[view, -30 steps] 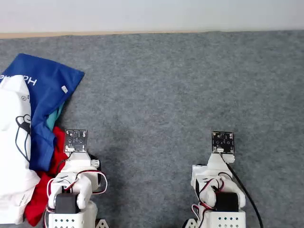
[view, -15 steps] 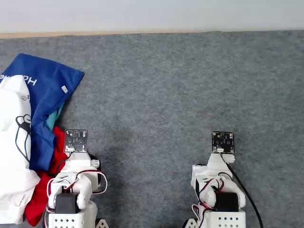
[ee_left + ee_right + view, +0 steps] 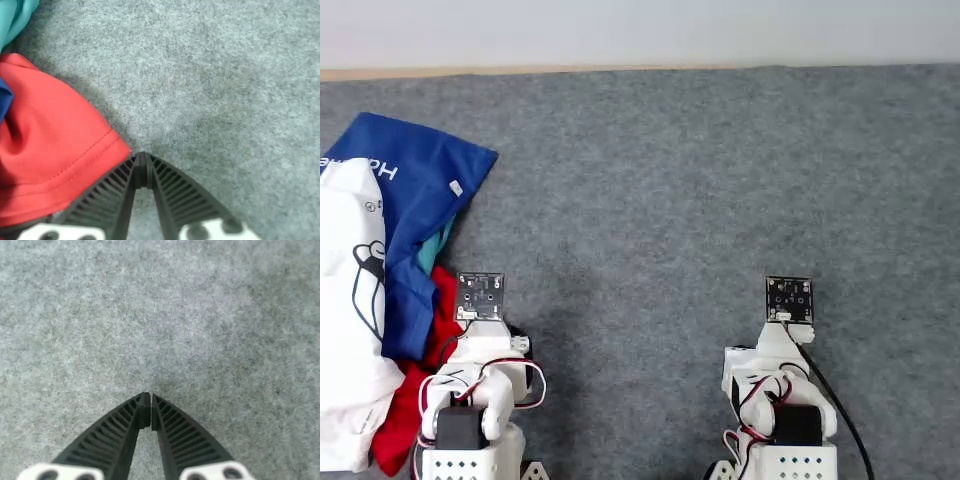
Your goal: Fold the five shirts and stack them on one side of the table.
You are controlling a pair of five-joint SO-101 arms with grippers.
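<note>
The shirts (image 3: 380, 300) lie unfolded in a loose heap at one tabletop (image 3: 720, 180) edge, white shirt (image 3: 345, 300) over blue shirt (image 3: 420, 190), teal shirt (image 3: 438, 240) and red shirt (image 3: 415, 410) peeking out beneath, so folding seems not begun. The left hand (image 3: 143, 162) rests pinched closed and empty just beside the heap's red hem (image 3: 75, 165), the right hand (image 3: 147, 402) likewise closed, well apart from the heap. The blue shirt bears white lettering (image 3: 380, 170) and a small tag (image 3: 454, 188).

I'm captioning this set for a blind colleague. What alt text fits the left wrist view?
The left tool, its two black ribbed fingers shut tip to tip, points over a grey felt table cover. A rumpled red shirt lies close beside its tip, with a bit of teal cloth farther off.
</note>
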